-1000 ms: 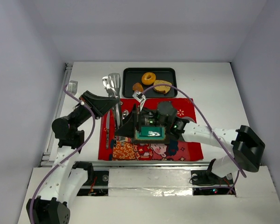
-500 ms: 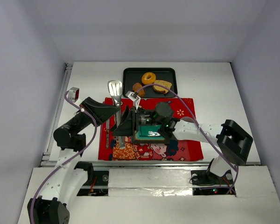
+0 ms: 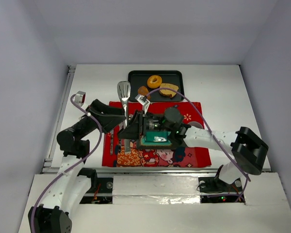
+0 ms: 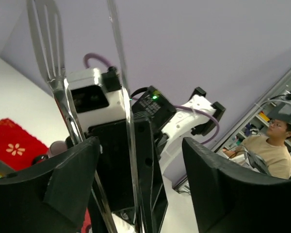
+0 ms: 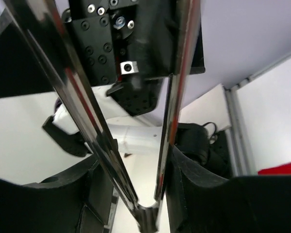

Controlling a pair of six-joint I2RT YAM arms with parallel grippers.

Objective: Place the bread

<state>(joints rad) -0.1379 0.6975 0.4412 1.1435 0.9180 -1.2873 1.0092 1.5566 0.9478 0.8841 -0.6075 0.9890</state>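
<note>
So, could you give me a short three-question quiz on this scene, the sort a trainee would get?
1. How many bread pieces lie on the black rectangular tray?
2. True or false: the golden ring-shaped doughnut lies on that tray, not on the red patterned cloth.
3. What runs between the fingers of both the left pincer and the right pincer? A a wooden spoon; B shiny metal tongs; C a glass bottle.
Key: 1 three; 2 true; 3 B.
</note>
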